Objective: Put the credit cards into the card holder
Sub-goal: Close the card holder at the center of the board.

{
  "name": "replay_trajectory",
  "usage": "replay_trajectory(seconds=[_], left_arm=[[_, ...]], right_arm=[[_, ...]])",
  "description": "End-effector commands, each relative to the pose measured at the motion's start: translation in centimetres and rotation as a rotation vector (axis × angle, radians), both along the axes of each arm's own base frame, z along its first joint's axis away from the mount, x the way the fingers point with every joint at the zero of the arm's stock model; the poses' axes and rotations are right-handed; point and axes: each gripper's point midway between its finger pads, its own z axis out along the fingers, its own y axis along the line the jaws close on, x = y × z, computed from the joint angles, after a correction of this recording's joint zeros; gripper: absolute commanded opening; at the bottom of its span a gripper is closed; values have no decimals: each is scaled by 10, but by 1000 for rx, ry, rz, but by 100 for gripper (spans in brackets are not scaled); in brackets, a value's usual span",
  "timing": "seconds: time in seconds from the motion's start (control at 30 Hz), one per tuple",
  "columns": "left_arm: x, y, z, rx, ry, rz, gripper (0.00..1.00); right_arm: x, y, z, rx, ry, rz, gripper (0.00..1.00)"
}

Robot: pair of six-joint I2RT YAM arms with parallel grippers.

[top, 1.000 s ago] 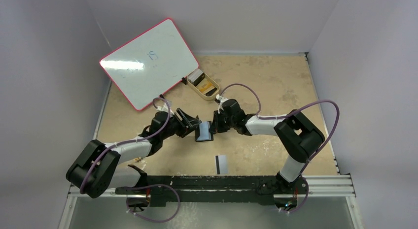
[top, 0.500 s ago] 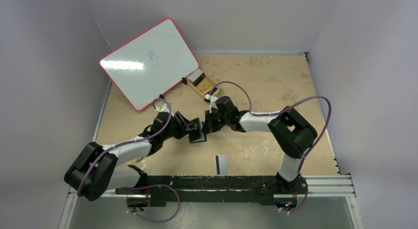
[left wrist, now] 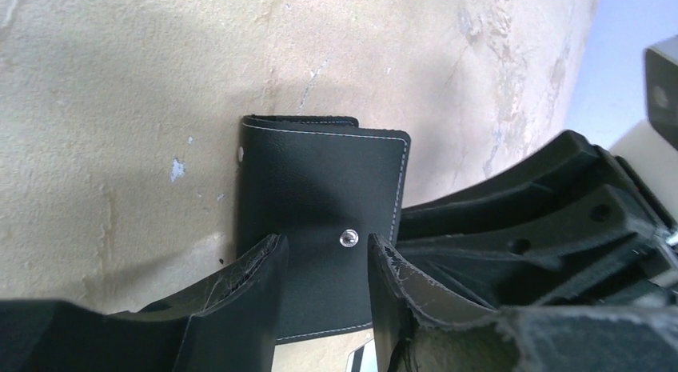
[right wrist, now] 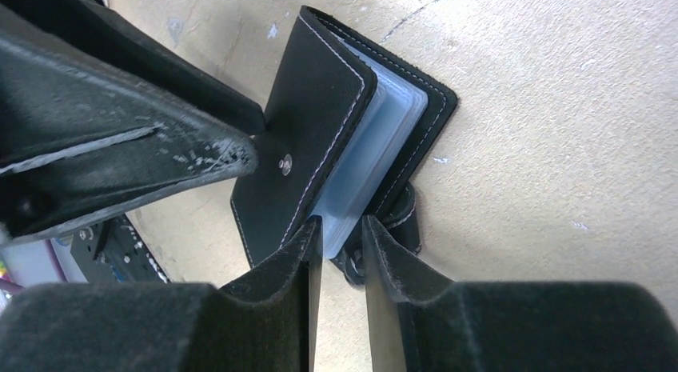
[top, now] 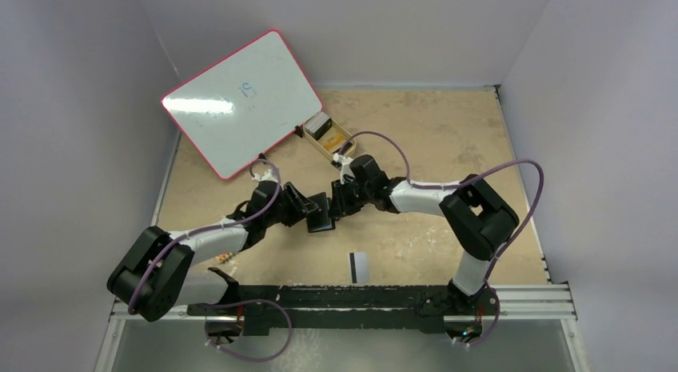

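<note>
The black card holder (top: pixel 321 218) lies on the table between both grippers. In the left wrist view its closed cover (left wrist: pixel 320 180) faces up. My left gripper (left wrist: pixel 322 248) is open, its fingertips on either side of the snap, just over the cover. In the right wrist view the card holder (right wrist: pixel 316 108) gapes a little and shows its grey-blue pockets (right wrist: pixel 376 148). My right gripper (right wrist: pixel 342 224) is slightly open at the edge of these pockets, beside the snap tab. A pale credit card (top: pixel 359 266) with a black stripe lies near the front edge. More cards sit in the tan tray (top: pixel 341 151).
A white board with a red rim (top: pixel 240 100) leans at the back left, right beside the tray. The aluminium rail (top: pixel 384 296) with the arm bases runs along the near edge. Grey walls close in the table on three sides.
Both grippers and the card holder have shifted a little left. The holder's cover has come down, so its pale inside no longer shows from above.
</note>
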Motion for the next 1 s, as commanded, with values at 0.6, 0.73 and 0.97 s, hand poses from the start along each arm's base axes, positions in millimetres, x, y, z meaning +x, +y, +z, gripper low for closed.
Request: replay_trajectory(seconds=[0.6, 0.73, 0.97], left_arm=[[19, 4, 15, 141, -60, -36, 28], [23, 7, 14, 182, -56, -36, 28], [26, 3, 23, 167, -62, -45, 28]], right_arm=[[5, -15, 45, 46, -25, -136, 36], [3, -13, 43, 47, -21, -112, 36], [8, -21, 37, 7, -63, -121, 41]])
